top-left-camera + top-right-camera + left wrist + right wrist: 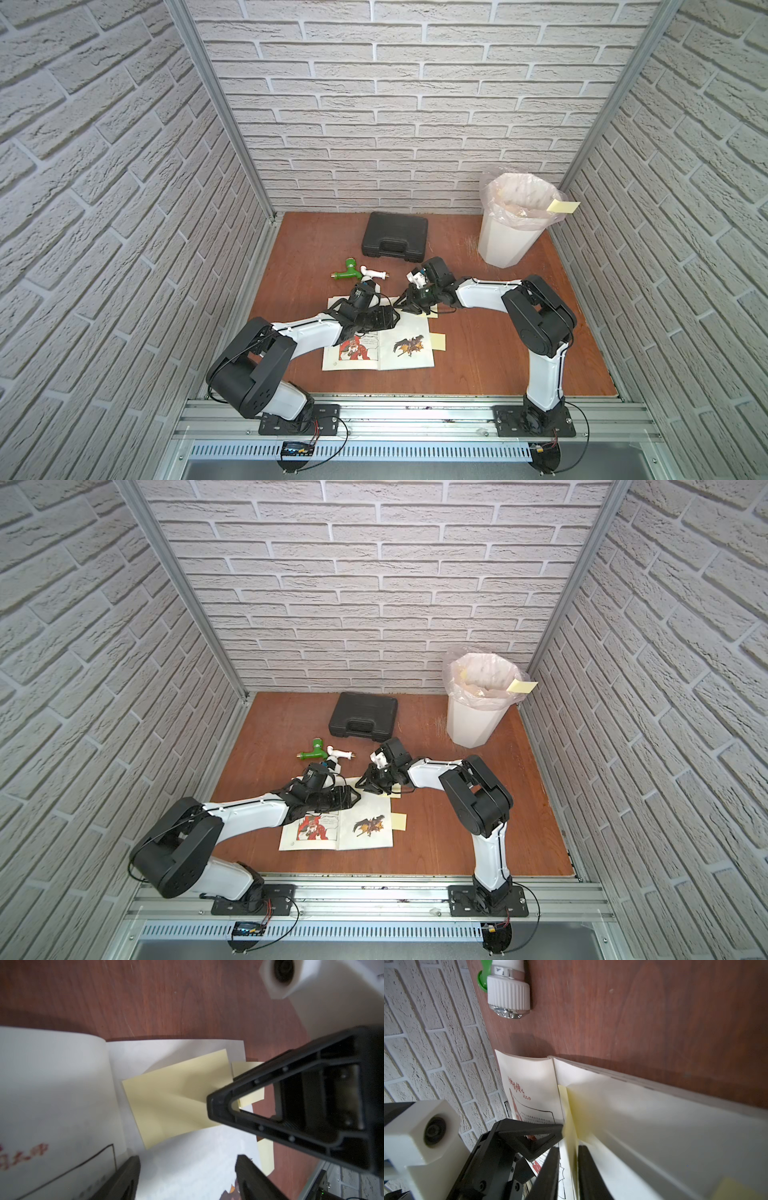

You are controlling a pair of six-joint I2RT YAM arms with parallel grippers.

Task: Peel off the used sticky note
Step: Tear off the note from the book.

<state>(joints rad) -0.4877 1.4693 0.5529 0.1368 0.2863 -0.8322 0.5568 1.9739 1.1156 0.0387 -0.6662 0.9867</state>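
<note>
- Closing on the free end of the sticky note (176, 1097), the right gripper (569, 1147) sits away from the spine of the book (52, 1084).
- The note runs lengthwise from the spine toward it.
- The left gripper (187, 1157), jaws apart, stands beside the spine.

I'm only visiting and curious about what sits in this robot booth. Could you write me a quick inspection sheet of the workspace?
Surface: reddish-brown wooden tabletop, a few faint scratches.
Job's things: open picture book; pale yellow sticky note on its page nearer the right arm, creased; second yellow note pokes past that page's edge.
Clutter: black plastic case, green tap, white tap, white lined bin with a yellow slip on its rim.
Grippers: left gripper open over the book; right gripper closing on the pale yellow sticky note.
Cables: black wires loop at the arm bases.
Surroundings: white brick-pattern walls, aluminium frame.
</note>
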